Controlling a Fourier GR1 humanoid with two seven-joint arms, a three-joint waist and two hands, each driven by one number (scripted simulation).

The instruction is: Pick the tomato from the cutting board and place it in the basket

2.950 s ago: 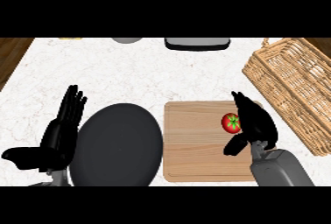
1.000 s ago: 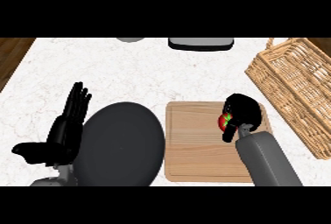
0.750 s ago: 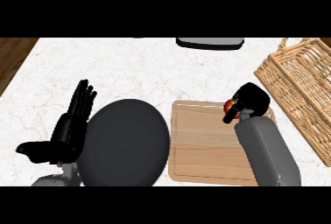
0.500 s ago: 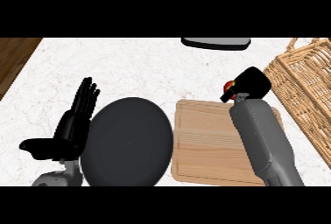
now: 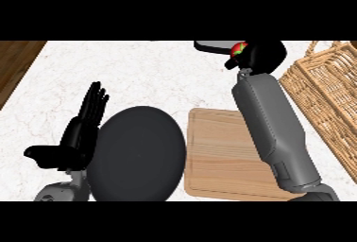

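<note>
My right hand (image 5: 261,54) is curled round the red tomato (image 5: 240,48), of which only a red and green sliver shows at the hand's left side. It is held up beyond the far end of the wooden cutting board (image 5: 226,156), left of the wicker basket (image 5: 322,90). The board's top is bare. My left hand (image 5: 80,130) rests open, fingers up, at the left beside a dark round plate (image 5: 140,158).
A pale grey object with a dark rim (image 5: 213,46) lies at the counter's far edge, just left of the tomato. The counter is white marble; a wooden floor shows beyond its left edge at the far left.
My right hand has closed on the tomato, lifted it off the board and carried it forward, away from me. The left hand has stayed still.
</note>
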